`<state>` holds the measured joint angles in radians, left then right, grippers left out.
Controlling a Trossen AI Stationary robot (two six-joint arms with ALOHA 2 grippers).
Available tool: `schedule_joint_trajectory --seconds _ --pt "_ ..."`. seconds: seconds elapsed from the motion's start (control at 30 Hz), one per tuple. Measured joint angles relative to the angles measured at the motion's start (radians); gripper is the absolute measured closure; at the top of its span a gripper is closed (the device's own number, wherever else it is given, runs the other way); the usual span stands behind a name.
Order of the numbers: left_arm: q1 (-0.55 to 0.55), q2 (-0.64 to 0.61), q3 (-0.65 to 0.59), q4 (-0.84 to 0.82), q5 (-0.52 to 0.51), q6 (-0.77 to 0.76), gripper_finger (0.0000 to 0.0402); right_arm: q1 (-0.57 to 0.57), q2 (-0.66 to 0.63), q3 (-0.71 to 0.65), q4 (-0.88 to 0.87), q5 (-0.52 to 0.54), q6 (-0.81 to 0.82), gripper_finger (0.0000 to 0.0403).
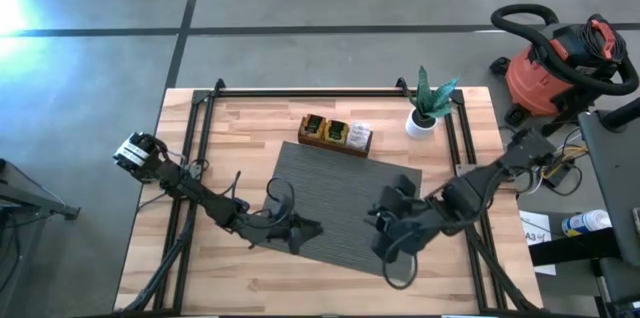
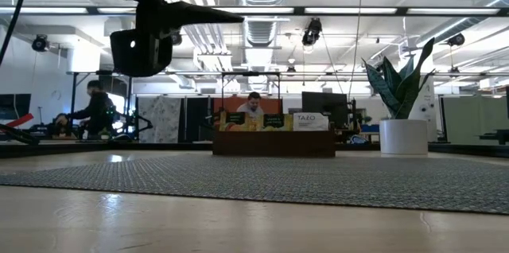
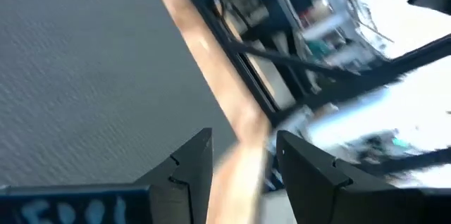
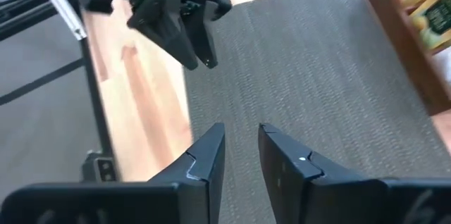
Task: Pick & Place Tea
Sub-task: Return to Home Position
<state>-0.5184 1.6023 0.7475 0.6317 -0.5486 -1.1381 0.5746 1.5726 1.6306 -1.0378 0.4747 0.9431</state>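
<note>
The tea sachets (image 1: 336, 133) stand on edge in a long dark wooden tray (image 1: 322, 145) at the far edge of the grey ribbed mat (image 1: 340, 193); orange, yellow-green and white ones show. The low view has the sachets (image 2: 274, 122) in the tray (image 2: 273, 143). My left gripper (image 1: 308, 228) hangs open over the mat's near left edge, nothing between its fingers (image 3: 243, 138). My right gripper (image 1: 374, 220) is open above the mat's near right part, pointing toward the left gripper (image 4: 197, 34); its own fingers (image 4: 241, 129) hold nothing. Both are well short of the tray.
A potted plant in a white pot (image 1: 424, 113) stands at the table's far right, right of the tray. Black frame rails (image 1: 190, 158) run along the table's left, right and far sides. A red shop vacuum (image 1: 555, 63) sits on the floor beyond the right edge. People show in the room behind.
</note>
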Motion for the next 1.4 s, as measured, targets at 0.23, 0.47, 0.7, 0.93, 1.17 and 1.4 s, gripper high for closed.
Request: schedule_joint_trajectory --seconds 0.23,0.47,0.7,0.93,1.17,1.4 --pt "-0.014 -0.027 0.013 0.145 0.280 0.180 0.0250 0.044 0.000 0.000 -0.010 -0.009 0.043 0.0329" --pt "0.007 -0.227 0.016 0.129 0.470 0.455 0.0250 0.048 -0.013 0.000 0.006 -0.132 0.068 0.0333" --pt "0.017 -0.461 0.016 -0.169 0.458 0.562 0.0250 0.049 -0.017 -0.002 -0.105 -0.122 0.177 0.0322" --pt "0.088 -0.542 -0.007 -0.189 0.634 0.642 0.0250 0.062 -0.017 -0.010 0.099 -0.120 -0.071 0.0315" --pt "0.292 -0.534 -0.037 -0.154 0.914 0.661 0.0250 -0.039 -0.018 -0.032 0.345 -0.253 -0.310 0.0319" --pt "0.445 -0.643 -0.056 -0.153 0.998 0.712 0.0250 -0.122 -0.049 -0.053 0.343 -0.296 -0.362 0.0331"
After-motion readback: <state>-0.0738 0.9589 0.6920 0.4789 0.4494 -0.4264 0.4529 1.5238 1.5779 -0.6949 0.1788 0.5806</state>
